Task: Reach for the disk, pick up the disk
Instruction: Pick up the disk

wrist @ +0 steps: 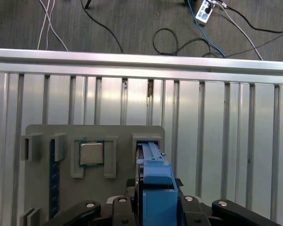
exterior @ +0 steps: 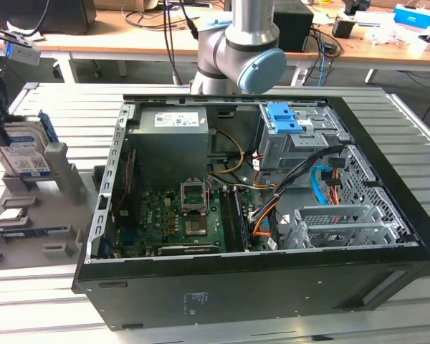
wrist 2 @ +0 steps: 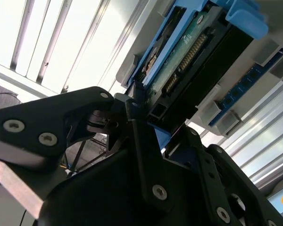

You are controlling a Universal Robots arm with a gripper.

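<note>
Cut off: claw [wrist: 158,206] partly out of frame; disk [wrist: 156,176] gripped.
Disk: upright in grey stand [wrist: 118,134] slot, near table [wrist: 217,141] edge, astride by claw.
Stand: chip [wrist: 91,153] in square recess.

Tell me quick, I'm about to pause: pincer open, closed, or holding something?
Pincer: straddles the hard drive standing in the grey stand; holding the drive.
</note>
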